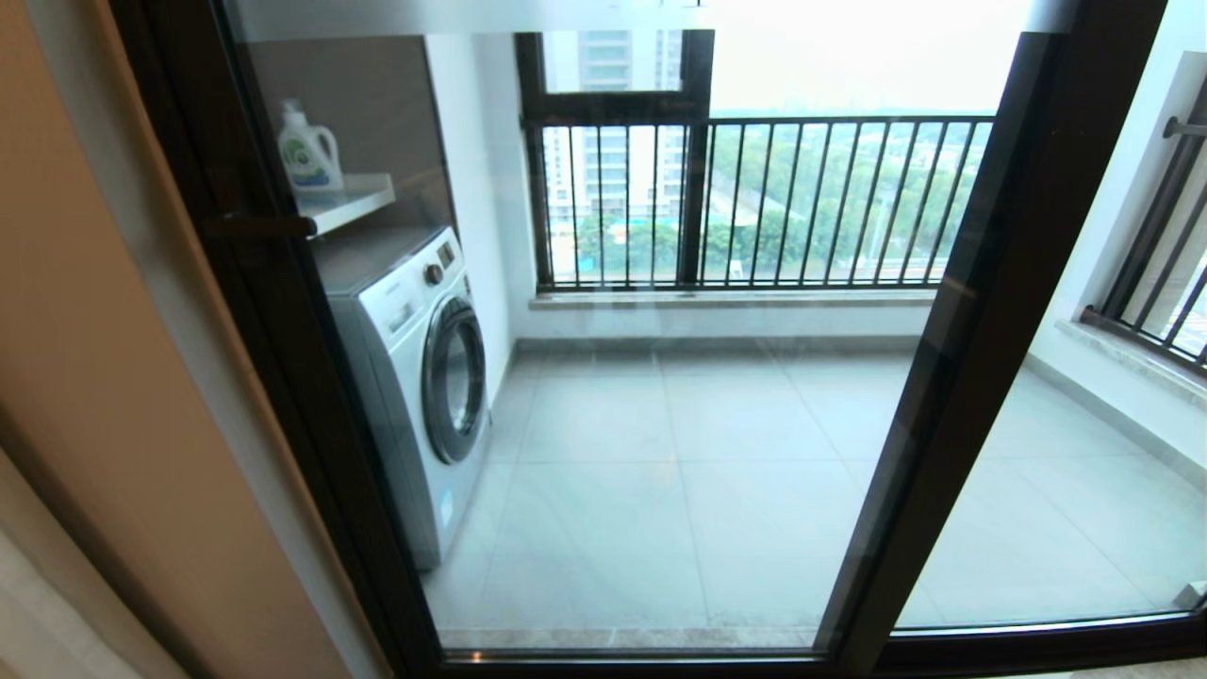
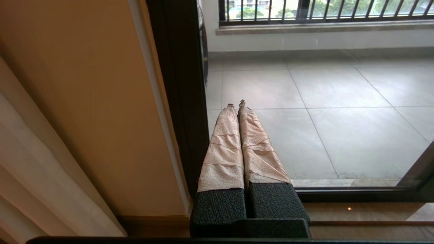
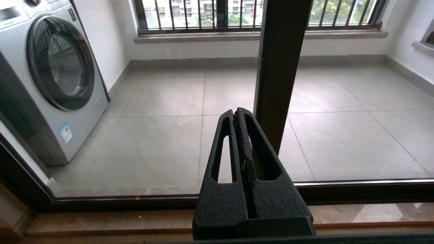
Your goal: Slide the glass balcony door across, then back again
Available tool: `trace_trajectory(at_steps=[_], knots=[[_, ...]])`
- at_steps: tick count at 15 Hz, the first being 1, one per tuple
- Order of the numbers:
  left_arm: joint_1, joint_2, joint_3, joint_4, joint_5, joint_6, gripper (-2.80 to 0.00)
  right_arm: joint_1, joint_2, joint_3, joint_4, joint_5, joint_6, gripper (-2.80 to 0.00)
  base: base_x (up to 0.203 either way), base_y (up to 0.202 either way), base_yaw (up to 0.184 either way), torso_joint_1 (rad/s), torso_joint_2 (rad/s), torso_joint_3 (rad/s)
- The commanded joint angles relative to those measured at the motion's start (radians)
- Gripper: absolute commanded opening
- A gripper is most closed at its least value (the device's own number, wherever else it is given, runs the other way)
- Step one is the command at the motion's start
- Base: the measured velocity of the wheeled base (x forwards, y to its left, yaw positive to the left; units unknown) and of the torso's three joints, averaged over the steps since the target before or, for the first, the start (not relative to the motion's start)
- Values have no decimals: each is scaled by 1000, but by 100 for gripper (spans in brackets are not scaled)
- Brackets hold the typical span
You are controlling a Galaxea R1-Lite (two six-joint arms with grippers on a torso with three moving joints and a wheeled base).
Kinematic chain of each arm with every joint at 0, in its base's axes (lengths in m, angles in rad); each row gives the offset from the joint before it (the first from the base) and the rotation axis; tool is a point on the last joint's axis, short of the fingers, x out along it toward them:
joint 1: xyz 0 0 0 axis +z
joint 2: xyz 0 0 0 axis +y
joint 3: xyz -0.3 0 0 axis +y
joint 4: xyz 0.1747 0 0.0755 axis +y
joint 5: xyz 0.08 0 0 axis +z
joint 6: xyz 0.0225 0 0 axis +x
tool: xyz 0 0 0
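Note:
The glass balcony door (image 1: pixel 660 424) fills the head view, a clear pane in a dark frame. Its left stile (image 1: pixel 273 311) stands against the beige wall and carries a slim dark handle (image 1: pixel 259 226). Neither gripper shows in the head view. In the left wrist view my left gripper (image 2: pixel 236 103), its fingers wrapped in beige tape, is shut on nothing, low beside that stile (image 2: pixel 179 84). In the right wrist view my black right gripper (image 3: pixel 236 112) is shut and empty, just left of the dark middle stile (image 3: pixel 278 67).
Behind the glass, a white washing machine (image 1: pixel 415 377) stands at the left under a shelf with a detergent bottle (image 1: pixel 306 151). A black barred railing (image 1: pixel 754 203) lines the far side. A second dark-framed glass panel (image 1: pixel 1056 490) is on the right. A curtain (image 2: pixel 40 176) hangs left.

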Motion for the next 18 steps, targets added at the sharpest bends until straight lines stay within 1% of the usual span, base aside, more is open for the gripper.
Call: trace_trajectory(at_steps=[1,3,18], knots=[[0,2,0,-1,0,-4,-280,0,1,11,-3,-2,18,-280,0,0,0,0,0,0],[0,2,0,-1,1,-6,-280,0,1,11,-4,-10,34,-280,0,0,0,0,0,0],[0,2,0,-2,2,-11,-280,0,1,11,-5,-14,37,-280,0,0,0,0,0,0]])
